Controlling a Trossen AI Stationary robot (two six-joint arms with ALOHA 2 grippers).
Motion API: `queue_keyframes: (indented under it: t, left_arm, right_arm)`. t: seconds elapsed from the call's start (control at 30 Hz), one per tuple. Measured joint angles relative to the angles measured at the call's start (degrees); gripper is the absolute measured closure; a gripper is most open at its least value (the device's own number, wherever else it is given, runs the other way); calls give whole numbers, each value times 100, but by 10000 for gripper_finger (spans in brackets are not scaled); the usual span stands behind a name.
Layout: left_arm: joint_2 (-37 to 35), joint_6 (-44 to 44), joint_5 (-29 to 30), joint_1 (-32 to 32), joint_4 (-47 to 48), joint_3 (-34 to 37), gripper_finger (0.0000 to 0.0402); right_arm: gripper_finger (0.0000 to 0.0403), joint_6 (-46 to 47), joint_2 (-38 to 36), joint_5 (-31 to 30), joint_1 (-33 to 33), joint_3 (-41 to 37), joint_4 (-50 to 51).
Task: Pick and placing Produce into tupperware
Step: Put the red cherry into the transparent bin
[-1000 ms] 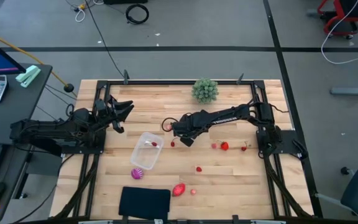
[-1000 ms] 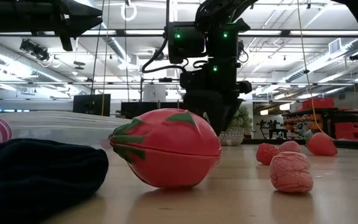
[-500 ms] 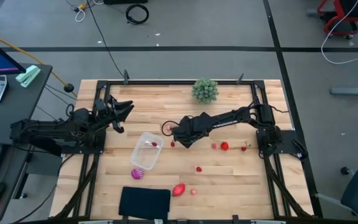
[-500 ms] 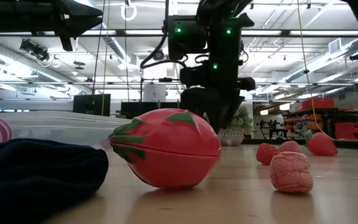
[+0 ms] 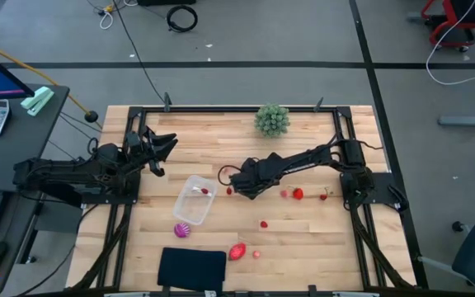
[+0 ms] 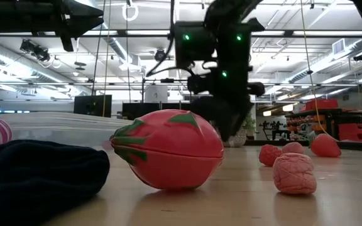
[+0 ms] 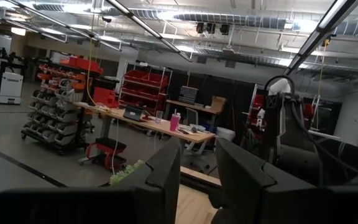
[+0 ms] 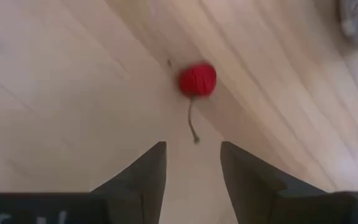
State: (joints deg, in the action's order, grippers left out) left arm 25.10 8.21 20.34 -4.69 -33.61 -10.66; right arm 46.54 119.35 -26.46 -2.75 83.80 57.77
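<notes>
Hovering low over the worktop (image 5: 303, 239), right end effector (image 5: 239, 186) with fingers (image 8: 143, 177) parted and nothing between them, lined up on a small red cherry (image 8: 197, 79) lying just ahead, stem trailing back toward the gap. Sitting well away from the tupperware (image 5: 195, 199), that cherry, with one red piece already inside the tub near its far corner. Scattered well apart across the wood: more small red pieces (image 5: 298, 194), a bigger pink-red fruit (image 5: 237, 251) close to the black pad (image 5: 191, 267), and a purple-white ball (image 5: 182, 230) against the tub's near end. Parked off at the left side, raised and pointing out into the room, left end effector (image 5: 159, 147), fingers (image 7: 166, 180) nearly together and holding nothing. Risks from here, as a judgement: closing too far back and pinching only the thin stem, so the cherry swings or drops on the lift; descending off-centre and nudging the round berry so it rolls away; pressing the fingertips into the wood before closing. Also likely trouble on the carry: clipping the light tub's rim and shoving it toward the ball, or releasing too high so the cherry bounces back out.
</notes>
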Motion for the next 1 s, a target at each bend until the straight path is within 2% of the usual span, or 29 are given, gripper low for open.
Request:
queue_keyframes:
  t: [0.1,0.3,0.67,0.83,1.0]
  left_arm:
    - [0,1,0,0,0,0,292]
    - [2,0,0,0,0,0,292]
    - [2,2,-2,0,48,0,292]
    - [2,2,-1,0,46,0,292]
    - [0,2,-2,0,80,0,292]
  right_arm:
    - [243,1,2,-36,39,-233,-152]
    - [243,-140,2,-507,59,-446,-730]
    - [245,-162,2,-495,237,-452,-840]
    - [266,-168,2,-476,237,-452,-839]
    - [306,-170,2,-476,237,-452,-838]
